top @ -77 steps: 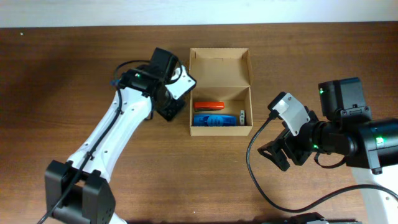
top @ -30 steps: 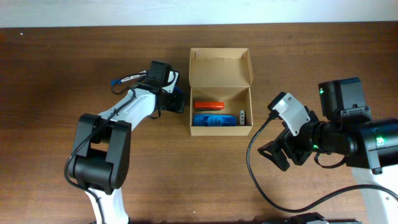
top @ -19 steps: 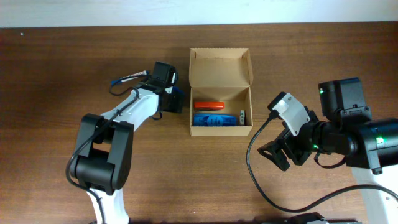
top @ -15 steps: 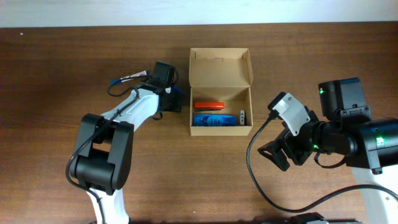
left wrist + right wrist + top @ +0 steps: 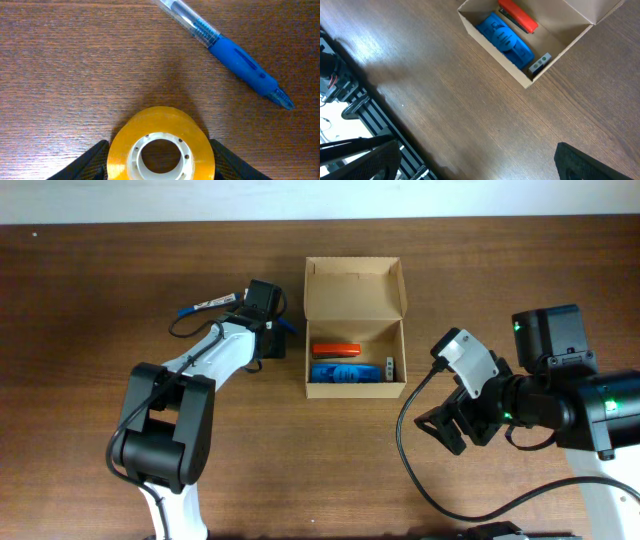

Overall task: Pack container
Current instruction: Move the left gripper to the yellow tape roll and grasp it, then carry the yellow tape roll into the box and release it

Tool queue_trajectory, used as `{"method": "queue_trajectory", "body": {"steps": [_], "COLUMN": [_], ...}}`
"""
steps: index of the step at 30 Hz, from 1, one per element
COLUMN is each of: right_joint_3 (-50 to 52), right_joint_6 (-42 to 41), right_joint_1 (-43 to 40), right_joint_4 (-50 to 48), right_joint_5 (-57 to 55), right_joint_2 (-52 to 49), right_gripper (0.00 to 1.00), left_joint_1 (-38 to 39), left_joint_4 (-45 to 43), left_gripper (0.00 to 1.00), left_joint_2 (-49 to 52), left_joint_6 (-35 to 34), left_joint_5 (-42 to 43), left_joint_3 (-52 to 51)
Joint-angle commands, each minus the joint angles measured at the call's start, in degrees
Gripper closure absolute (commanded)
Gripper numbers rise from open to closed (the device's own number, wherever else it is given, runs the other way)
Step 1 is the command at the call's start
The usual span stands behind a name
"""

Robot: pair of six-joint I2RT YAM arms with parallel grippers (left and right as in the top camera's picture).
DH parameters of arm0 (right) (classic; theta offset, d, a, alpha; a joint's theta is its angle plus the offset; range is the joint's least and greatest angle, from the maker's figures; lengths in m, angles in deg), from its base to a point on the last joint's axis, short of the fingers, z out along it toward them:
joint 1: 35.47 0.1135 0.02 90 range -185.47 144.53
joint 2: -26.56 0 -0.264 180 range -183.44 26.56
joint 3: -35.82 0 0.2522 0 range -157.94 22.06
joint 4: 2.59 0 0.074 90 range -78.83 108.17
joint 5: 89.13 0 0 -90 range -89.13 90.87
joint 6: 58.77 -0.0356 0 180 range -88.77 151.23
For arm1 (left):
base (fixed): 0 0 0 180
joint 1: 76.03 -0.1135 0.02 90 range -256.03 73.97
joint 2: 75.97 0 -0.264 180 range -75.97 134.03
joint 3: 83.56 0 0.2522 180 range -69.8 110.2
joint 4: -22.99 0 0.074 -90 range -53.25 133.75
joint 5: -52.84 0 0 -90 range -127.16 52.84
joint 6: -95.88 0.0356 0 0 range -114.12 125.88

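The container (image 5: 355, 390) is a tan cardboard box at the table's middle, its flap lid open to the back. It holds an orange stapler (image 5: 335, 349), a blue item (image 5: 345, 372) and a small grey item (image 5: 388, 368). The container also shows in the right wrist view (image 5: 495, 54). My left gripper (image 5: 272, 340) is low on the table just left of the box. In the left wrist view its fingers (image 5: 160, 150) touch both sides of a yellow tape roll (image 5: 120, 145). A blue pen (image 5: 240, 62) lies just beyond it. My right gripper (image 5: 455, 430) is open and empty.
The blue pen's tip (image 5: 285, 329) shows between the left gripper and the box's left wall. The tape roll is hidden under the gripper in the overhead view. The table's front edge and a dark frame (image 5: 355, 100) show below the right wrist.
The left arm has come down from above to table height beside the box, then shifted slightly back and left. The right arm has not moved.
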Motion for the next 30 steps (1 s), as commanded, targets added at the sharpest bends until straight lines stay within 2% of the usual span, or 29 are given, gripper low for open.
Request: {"method": "queue_trajectory", "body": {"steps": [1,7,13,23,30], "right_joint_3": [0.2,0.2,0.2,0.2,0.2], "right_joint_6": [-0.42,-0.42,-0.42,-0.42,-0.42], "right_joint_1": [-0.07,-0.07,-0.07,-0.07,-0.07], "right_joint_4": [0.02,0.02,0.02,0.02,0.02], "right_joint_5": [0.55,0.55,0.55,0.55,0.55], "right_joint_2": [0.17,0.17,0.17,0.17,0.17], "right_gripper": [0.01,0.01,0.01,0.01,0.01], "left_joint_1": [-0.39,-0.39,-0.39,2.49,9.94], "left_joint_4": [1.2,1.92,9.2,16.15,18.93], "left_gripper": [0.41,0.46,0.56,0.56,0.56], "left_joint_2": [2.19,2.16,0.85,-18.01,-20.46], "left_joint_6": [-0.72,-0.72,-0.72,-0.72,-1.16], "left_joint_5": [-2.38,-2.36,-2.38,-2.36,-2.34], "left_joint_3": [-0.72,-0.33,5.33,6.49,10.95]}}
